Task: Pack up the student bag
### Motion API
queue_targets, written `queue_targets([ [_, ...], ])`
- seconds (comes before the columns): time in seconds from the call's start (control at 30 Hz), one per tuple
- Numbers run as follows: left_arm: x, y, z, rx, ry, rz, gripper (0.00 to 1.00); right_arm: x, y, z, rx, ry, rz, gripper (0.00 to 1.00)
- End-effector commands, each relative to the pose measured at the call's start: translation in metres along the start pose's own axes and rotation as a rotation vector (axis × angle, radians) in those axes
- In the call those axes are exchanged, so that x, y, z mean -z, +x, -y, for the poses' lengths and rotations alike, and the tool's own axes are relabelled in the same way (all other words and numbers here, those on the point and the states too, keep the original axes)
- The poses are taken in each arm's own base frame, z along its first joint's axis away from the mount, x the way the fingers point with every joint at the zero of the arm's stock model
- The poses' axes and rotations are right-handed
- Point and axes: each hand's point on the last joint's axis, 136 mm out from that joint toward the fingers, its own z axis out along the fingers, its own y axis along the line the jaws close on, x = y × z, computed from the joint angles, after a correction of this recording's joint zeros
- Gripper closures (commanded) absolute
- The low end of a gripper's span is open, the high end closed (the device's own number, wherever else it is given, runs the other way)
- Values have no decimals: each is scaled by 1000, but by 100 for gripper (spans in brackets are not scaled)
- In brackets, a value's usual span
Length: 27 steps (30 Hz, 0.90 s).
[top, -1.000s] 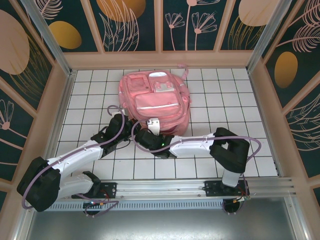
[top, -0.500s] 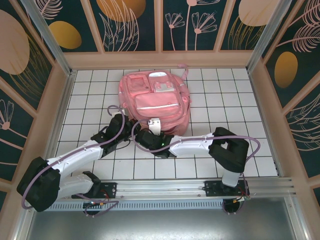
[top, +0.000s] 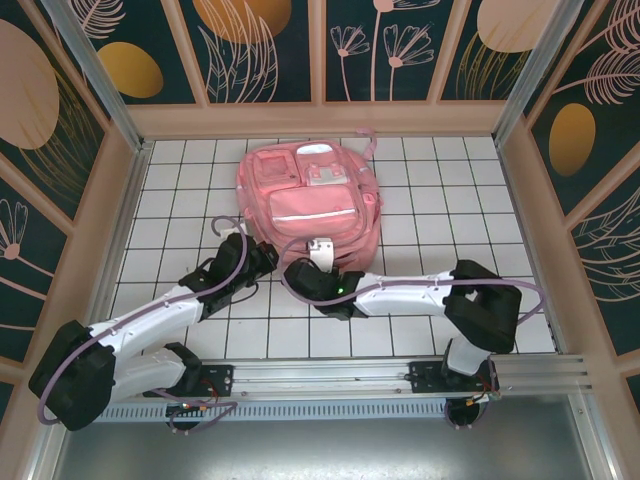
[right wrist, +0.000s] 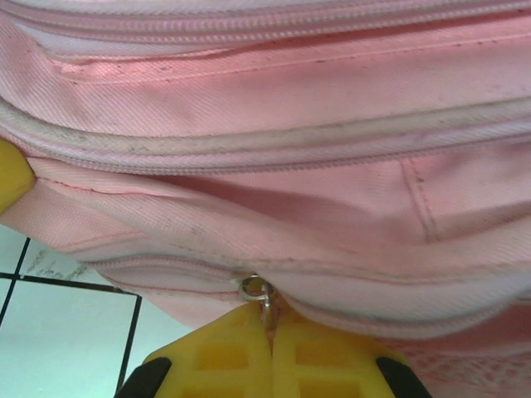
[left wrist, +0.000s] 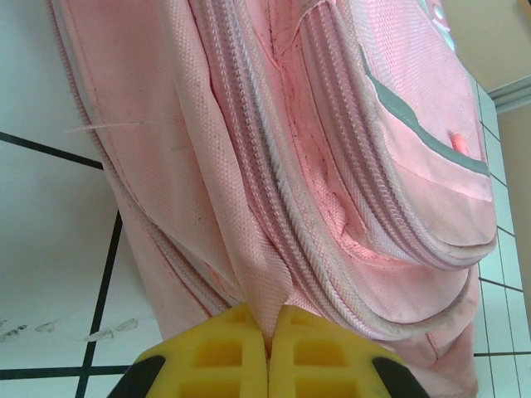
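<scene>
floor: white tiled surface (top: 450,200), dark grid lines | walls: dark teal panels (top: 270,60) printed with peach flowers and gold ovals, far, left and right | frame: tan beams (top: 320,118), grey metal corner posts (top: 95,70) | near edge: aluminium rail (top: 530,370) | light: even, soft

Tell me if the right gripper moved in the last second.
Yes: the right gripper slid slightly right along the student bag's near edge, judged against the floor tiles.
</scene>
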Motion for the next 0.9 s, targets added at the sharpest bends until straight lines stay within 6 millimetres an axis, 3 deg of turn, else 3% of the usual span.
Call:
queue_targets([
  [0.0, 10, -38, -20, 25, -81, 179, 100, 6, 10, 55, 27, 161, -35, 100],
  [0.23, 18, -52, -42, 32, -135, 217, 100, 3, 20, 93, -5, 211, -71, 100],
  [0.43, 23, -64, -65, 34, -189, 237, 100, 2, 15, 107, -14, 222, -74, 100],
  [0.57, 25, -58, -51, 11, -120, 180, 100, 4, 9, 87, 19, 131, -67, 100],
  [0.63, 25, -48, -36, 12, -40, 122, 69, 5, 6, 70, 37, 65, -60, 100],
  [0.67, 26, -45, -31, 16, -9, 101, 62, 5, 5, 63, 44, 39, -58, 100],
  [0.73, 30, -35, -27, 62, 24, 54, 59, 5, 5, 50, 67, 15, -55, 100],
  [0.8, 36, -28, -20, 89, 54, 14, 65, 3, 5, 43, 83, 13, -54, 100],
  [0.87, 44, -23, -11, 107, 88, -9, 63, 2, 5, 38, 92, 10, -51, 100],
])
